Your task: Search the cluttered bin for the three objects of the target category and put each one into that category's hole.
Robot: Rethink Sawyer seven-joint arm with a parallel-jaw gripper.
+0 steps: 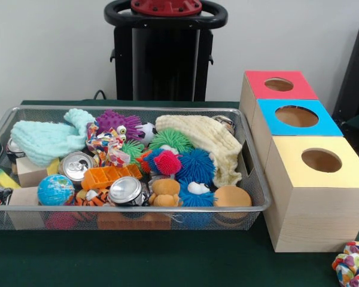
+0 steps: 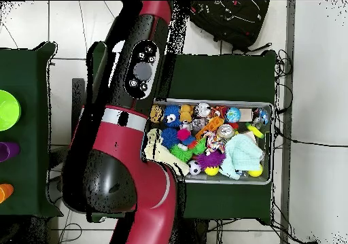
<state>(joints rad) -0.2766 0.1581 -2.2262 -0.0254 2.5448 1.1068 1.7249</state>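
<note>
One spotted cloth knot [image 1: 352,263] lies on the green surface [image 1: 167,257] beside the yellow-topped box, whose hole [image 1: 321,160] is open. Another knot [image 1: 109,145] sits in the bin [image 1: 137,208]. The arm [image 2: 136,119] hides the pincer, probably over the boxes; its state I cannot tell. White wall behind, tiled floor below.

- The arm [image 2: 132,153] covers all three boxes in the overhead view.
- A spotted cloth knot [image 1: 352,265], at five o'clock of the yellow-topped box [image 1: 314,197], is cut by the front view's edge.
</note>
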